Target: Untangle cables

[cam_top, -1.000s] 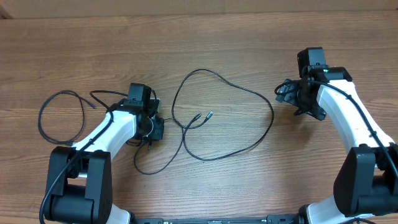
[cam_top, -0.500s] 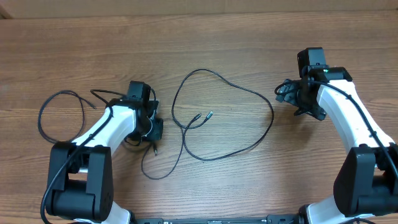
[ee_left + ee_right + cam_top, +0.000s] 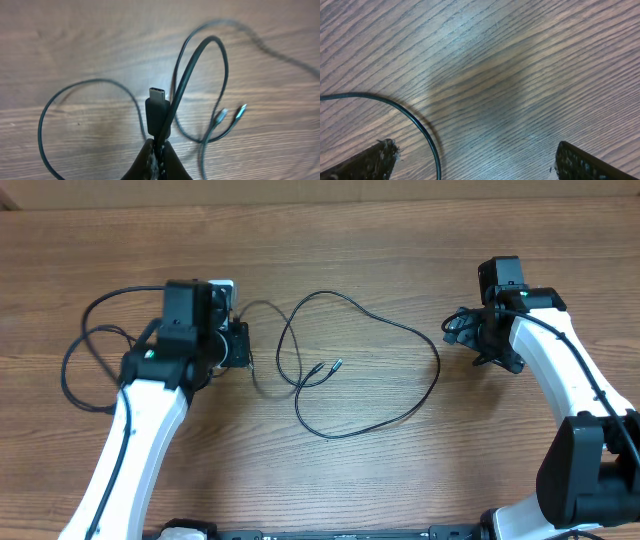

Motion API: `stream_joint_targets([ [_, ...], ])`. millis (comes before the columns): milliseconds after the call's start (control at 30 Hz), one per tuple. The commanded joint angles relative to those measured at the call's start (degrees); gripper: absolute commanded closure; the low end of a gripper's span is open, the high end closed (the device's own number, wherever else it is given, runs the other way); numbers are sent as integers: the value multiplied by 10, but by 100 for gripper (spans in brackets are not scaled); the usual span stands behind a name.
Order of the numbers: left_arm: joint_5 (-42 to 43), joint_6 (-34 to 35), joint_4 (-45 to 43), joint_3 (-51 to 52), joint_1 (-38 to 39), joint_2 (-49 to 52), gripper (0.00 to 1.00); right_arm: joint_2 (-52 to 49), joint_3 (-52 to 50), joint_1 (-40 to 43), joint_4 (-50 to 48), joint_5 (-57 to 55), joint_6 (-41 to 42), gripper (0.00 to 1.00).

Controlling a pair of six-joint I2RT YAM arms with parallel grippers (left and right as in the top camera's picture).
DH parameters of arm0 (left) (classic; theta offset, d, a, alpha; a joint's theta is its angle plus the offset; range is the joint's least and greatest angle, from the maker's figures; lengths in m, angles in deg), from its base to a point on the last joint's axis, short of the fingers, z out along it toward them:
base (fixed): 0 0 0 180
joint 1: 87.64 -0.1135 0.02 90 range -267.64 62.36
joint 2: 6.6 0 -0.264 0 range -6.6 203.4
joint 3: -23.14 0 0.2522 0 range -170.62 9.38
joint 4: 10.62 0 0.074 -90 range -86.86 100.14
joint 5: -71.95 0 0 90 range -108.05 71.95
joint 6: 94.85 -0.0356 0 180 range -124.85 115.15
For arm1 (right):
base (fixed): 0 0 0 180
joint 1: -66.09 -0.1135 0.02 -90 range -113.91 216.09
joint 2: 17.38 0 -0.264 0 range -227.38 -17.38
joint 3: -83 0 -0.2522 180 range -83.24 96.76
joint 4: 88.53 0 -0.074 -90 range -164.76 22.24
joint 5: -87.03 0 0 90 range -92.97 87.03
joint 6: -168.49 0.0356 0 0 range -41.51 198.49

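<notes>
Cables: thin, matte black cords. Left tool is pinched closed on one of them just below its black plug, silvery tip pointing up. Beyond, a second cord lies in a wide open loop mid-worktop, its two silvery ends side by side inside the loop. Farther right, right tool is spread wide, gripping nothing, with one strand curving past a finger.

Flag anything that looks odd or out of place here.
Nothing is spilled or broken. One oddity: the left end effector pinches a cable together with a plug, so the cord rises in a loop beside the upright plug. The right end effector is open, holding nothing.
</notes>
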Motion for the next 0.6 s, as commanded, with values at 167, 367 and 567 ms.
stream_joint_targets([
  [167,9,8,35,-10,0,-47,96,-3,-3,-2,-1,-8,0,0],
  [367,20,8,74,-9,0,-15,96,-3,-3,-2,-1,-8,0,0],
  [567,72,8,94,-9,0,48,96,-3,-3,-2,-1,-8,0,0],
])
